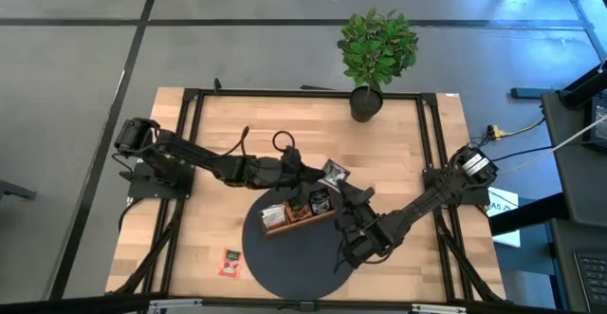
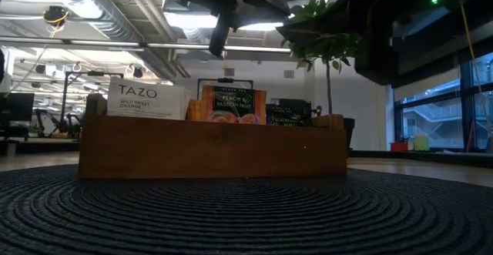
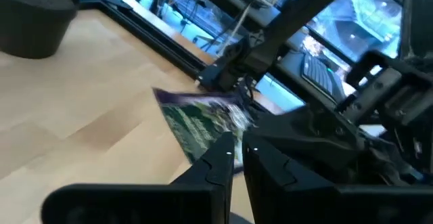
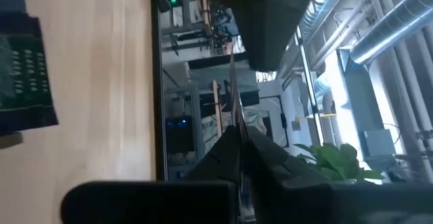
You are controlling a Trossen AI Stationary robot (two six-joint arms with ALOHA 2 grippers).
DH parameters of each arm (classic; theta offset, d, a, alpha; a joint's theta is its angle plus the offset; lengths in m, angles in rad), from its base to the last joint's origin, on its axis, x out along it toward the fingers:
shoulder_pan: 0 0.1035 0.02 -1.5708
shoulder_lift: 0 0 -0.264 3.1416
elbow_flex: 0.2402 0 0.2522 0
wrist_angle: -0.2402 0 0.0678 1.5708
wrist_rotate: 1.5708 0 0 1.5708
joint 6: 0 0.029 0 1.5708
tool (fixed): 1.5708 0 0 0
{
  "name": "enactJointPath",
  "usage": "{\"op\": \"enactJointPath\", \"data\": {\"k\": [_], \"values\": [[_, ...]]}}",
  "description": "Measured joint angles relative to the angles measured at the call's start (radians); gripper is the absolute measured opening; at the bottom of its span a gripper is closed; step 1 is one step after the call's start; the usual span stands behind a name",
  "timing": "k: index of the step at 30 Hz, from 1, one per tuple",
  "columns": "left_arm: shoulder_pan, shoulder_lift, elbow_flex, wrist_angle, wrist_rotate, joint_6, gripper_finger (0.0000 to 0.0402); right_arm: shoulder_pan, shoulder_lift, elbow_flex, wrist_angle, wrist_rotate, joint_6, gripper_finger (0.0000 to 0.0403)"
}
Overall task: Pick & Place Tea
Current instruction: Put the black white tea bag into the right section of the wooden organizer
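A grey-and-green tea sachet point(image 1: 334, 172) hangs above the table's middle, between both grippers. My left gripper point(image 1: 318, 175) reaches it from the table's left and is shut on it; its wrist view shows the sachet's printed face point(image 3: 199, 119). My right gripper point(image 1: 349, 193) comes from the near right and is shut on the same sachet, seen edge-on point(image 4: 233, 95). The wooden tray point(image 1: 302, 223) stands on a dark round mat point(image 1: 285, 262) and holds white point(image 2: 146, 101), orange point(image 2: 231, 105) and dark point(image 2: 289, 114) sachets standing upright. A red sachet point(image 1: 229, 263) lies flat on the table. My left gripper pinches the sachet's edge nearest it point(image 3: 215, 137) between its two fingers, coming level from the table's left. The sachet sticks out ahead of the fingers, lifted clear of the table. My right gripper pinches the sachet's opposite side point(image 4: 235, 119) between its fingers. There it shows only as a thin edge running from the fingertips toward the other gripper.
A potted plant point(image 1: 375, 53) stands at the table's far edge. The black frame rails point(image 1: 432, 153) run along both sides. Bare wood lies left of the mat and toward the far left corner.
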Motion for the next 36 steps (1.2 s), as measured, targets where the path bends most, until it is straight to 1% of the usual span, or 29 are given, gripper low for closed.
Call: {"op": "enactJointPath", "data": {"k": [2,7,9,12,15,20,26,29,36], "values": [[0.009,0.000,0.000,-0.004,0.024,0.006,0.0028,-0.011,0.000,0.000,0.000,0.000,-0.001,0.0016],[0.015,0.000,0.000,-0.021,0.034,0.006,0.0027,-0.035,0.000,0.000,0.003,0.000,0.002,0.0016],[0.015,0.000,0.000,-0.029,0.054,0.006,0.0029,-0.037,0.000,0.000,0.011,0.000,0.002,0.0016],[0.015,0.000,0.000,-0.033,0.059,0.004,0.0029,-0.037,0.000,0.000,0.015,0.000,0.001,0.0016],[0.015,-0.002,0.000,-0.075,0.060,0.011,0.0026,-0.033,0.000,0.000,0.016,0.000,-0.001,0.0016],[0.015,-0.008,0.000,-0.115,0.076,-0.090,0.0025,-0.030,0.000,0.000,0.017,0.000,0.000,0.0017],[0.015,-0.008,0.000,-0.110,0.045,-0.161,0.0028,-0.029,0.000,0.001,0.046,0.000,-0.002,0.0017],[0.015,-0.008,0.000,-0.098,0.045,-0.168,0.0026,-0.029,0.000,0.001,0.053,0.000,-0.002,0.0017],[0.015,-0.008,0.000,-0.015,0.044,-0.202,0.0025,-0.029,0.000,0.001,0.071,0.000,-0.002,0.0021]]}}
